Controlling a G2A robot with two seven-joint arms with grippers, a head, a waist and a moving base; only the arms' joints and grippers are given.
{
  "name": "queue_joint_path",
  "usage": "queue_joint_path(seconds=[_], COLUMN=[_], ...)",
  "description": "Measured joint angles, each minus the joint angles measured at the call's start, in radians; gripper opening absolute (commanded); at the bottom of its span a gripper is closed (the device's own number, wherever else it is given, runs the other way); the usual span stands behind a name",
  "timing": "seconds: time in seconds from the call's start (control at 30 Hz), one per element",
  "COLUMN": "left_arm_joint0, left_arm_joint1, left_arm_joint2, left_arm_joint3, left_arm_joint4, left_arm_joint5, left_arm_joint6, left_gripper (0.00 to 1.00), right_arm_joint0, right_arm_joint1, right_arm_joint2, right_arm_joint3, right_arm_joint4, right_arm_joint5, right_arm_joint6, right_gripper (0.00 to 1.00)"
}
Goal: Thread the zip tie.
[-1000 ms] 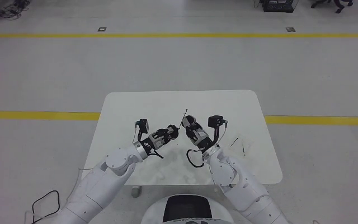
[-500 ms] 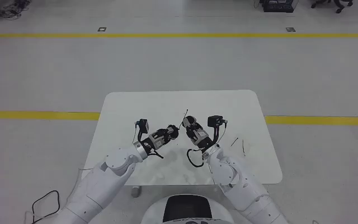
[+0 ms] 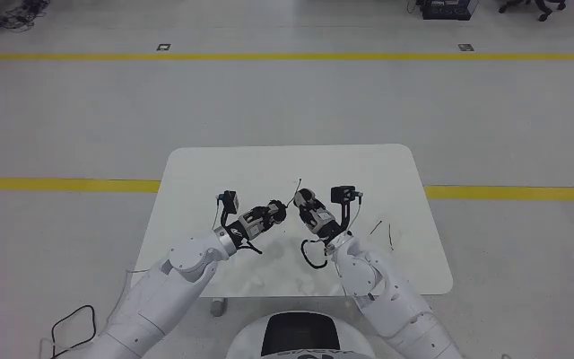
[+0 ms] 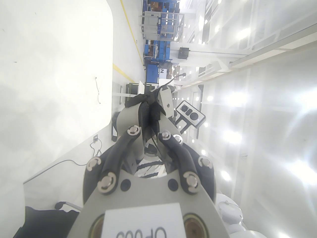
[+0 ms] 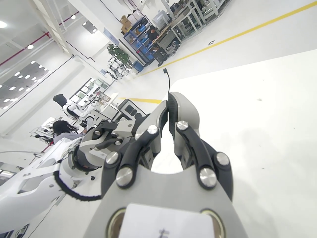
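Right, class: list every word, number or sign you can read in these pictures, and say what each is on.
"N": white sign on a blue stand, hall behind, left wrist view.
Sticker on the left gripper: upside down, cut off at the edge; unreadable whole.
Label on the right gripper: cut off; unreadable.
Background wall signs: too small.

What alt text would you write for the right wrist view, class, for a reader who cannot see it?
The right gripper is shut on a thin black zip tie, whose small squared end sticks out beyond its tips. The white table lies beyond it.
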Motion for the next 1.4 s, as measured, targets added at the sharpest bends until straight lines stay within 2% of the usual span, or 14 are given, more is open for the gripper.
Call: queue_joint_path(seconds=[1.1, 1.4], left_arm_joint0=[0.000, 0.000], left_arm_joint1=[0.000, 0.000], left_arm_joint2=[0.000, 0.000], left_arm_joint3=[0.000, 0.000], left_arm_joint4=[0.000, 0.000], left_arm_joint5=[0.000, 0.000], left_arm_joint6=[0.000, 0.000], left_gripper=[0.00, 0.00], right_arm_joint0=[-0.002, -0.001], right_arm_joint1=[-0.009, -0.011], right_arm_joint2=[0.014, 0.017], right_arm_joint3=[0.003, -0.001], right_arm_joint4=[-0.035, -0.037], right_arm_joint5=[0.057, 0.040], right_arm_joint6=[0.019, 0.012], right_gripper=[0.00, 0.00])
